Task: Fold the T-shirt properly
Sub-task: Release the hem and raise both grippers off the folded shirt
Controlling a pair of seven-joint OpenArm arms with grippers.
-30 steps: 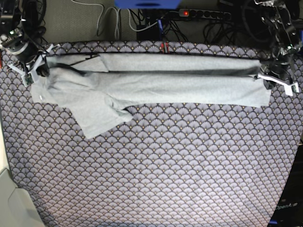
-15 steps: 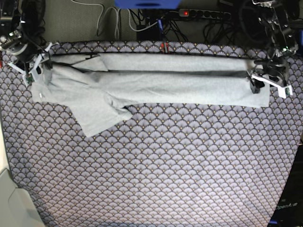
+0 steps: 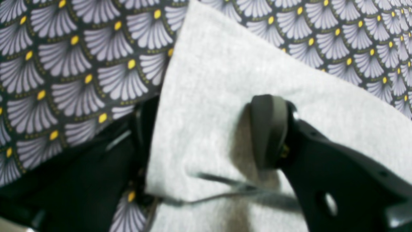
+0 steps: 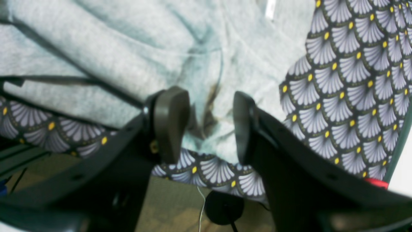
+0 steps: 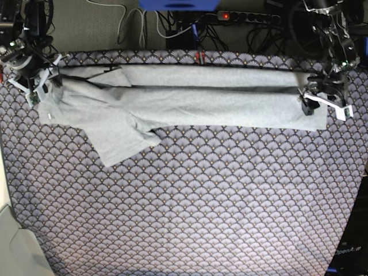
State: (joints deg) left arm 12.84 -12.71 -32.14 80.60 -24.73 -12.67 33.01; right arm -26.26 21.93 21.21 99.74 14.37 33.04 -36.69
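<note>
Jaws: both pairs have opened since the earlier frame; nothing is gripped
T-shirt [image 5: 201, 108]: folded in long band across upper part of the frame, one flap hanging lower left
Left gripper [image 5: 315, 103]: at band's right end
Right gripper [image 5: 47, 86]: at its left end

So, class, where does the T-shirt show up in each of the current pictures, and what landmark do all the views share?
Left wrist: the T-shirt runs from top centre down to the lower right.
Right wrist: upper left to centre, reaching the top edge.
Base: a band across the upper part, one flap hanging lower left.
Shared landmark: the fan-patterned tablecloth.
</note>
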